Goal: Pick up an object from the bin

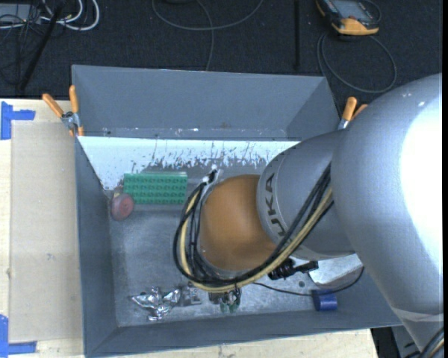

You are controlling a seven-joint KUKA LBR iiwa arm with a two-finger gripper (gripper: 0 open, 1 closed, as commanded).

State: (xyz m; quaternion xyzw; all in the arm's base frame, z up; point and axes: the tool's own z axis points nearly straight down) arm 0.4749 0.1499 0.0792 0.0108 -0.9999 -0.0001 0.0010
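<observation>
Looking beneath the orange wrist cover (231,222), you find the gripper (225,300) low over the floor by the near wall of the grey metal bin (97,259). The cover and the black and yellow cables (187,226) hide its tip, so you cannot tell how far open it is or whether it has anything. Just to its left lies a crumpled silvery foil-like piece (158,301), the nearest thing. A small blue block (325,300) sits well to the right. A green studded plate (155,189) and a dull pink round lump (122,206) lie at the far left.

One each: plate (155,189), ball (122,206), foil (155,300), block (326,300)
</observation>
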